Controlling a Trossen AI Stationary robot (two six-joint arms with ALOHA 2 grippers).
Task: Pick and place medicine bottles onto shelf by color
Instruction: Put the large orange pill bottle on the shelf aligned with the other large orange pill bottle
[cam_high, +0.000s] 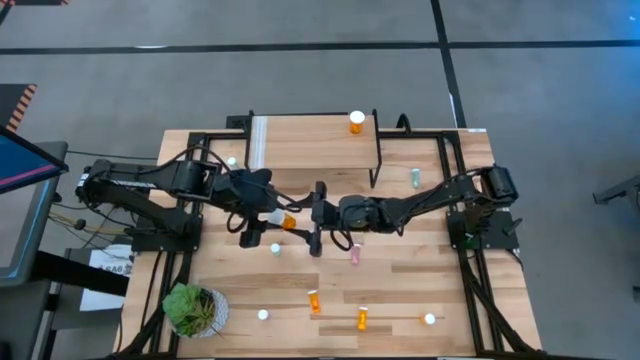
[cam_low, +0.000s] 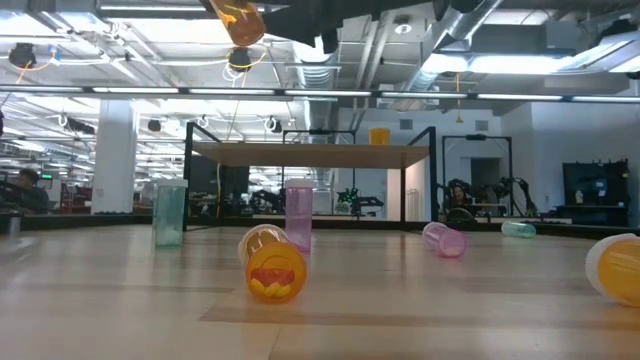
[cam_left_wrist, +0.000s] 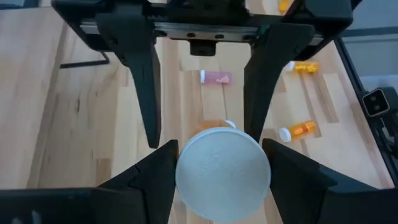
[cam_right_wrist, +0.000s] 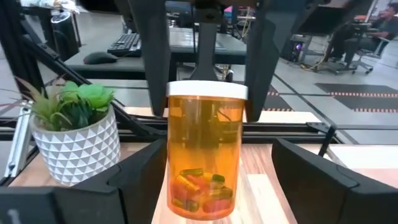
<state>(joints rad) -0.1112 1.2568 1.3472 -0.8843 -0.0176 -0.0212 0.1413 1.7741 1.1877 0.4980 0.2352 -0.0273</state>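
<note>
A wide orange medicine bottle (cam_high: 286, 221) with a white cap is held tilted, cap up, in the air above the table's middle, and shows at the top of the low view (cam_low: 240, 20). My left gripper (cam_high: 268, 216) is shut on it. My right gripper (cam_high: 306, 222) is open. Its fingers (cam_right_wrist: 137, 180) stand on either side of the bottle's base end (cam_right_wrist: 205, 186), apart from it on at least one side. The shelf (cam_high: 315, 142) stands at the table's far edge with one orange bottle (cam_high: 356, 122) upright on its plank. My left gripper pinches the bottle's white cap (cam_left_wrist: 224, 171) between its two fingers (cam_right_wrist: 155, 62). The fingers come slanting down from the table's left. The bottle is tilted, cap up, lifted clear of the table, with its base pointing toward my right gripper.
Loose bottles are on the table: a green one (cam_high: 415, 178) at the right, a pink one (cam_high: 354, 255) under the grippers, two orange ones (cam_high: 314, 300) (cam_high: 362, 318) near the front edge, and several showing only white caps. A potted plant (cam_high: 195, 308) stands at the front left.
</note>
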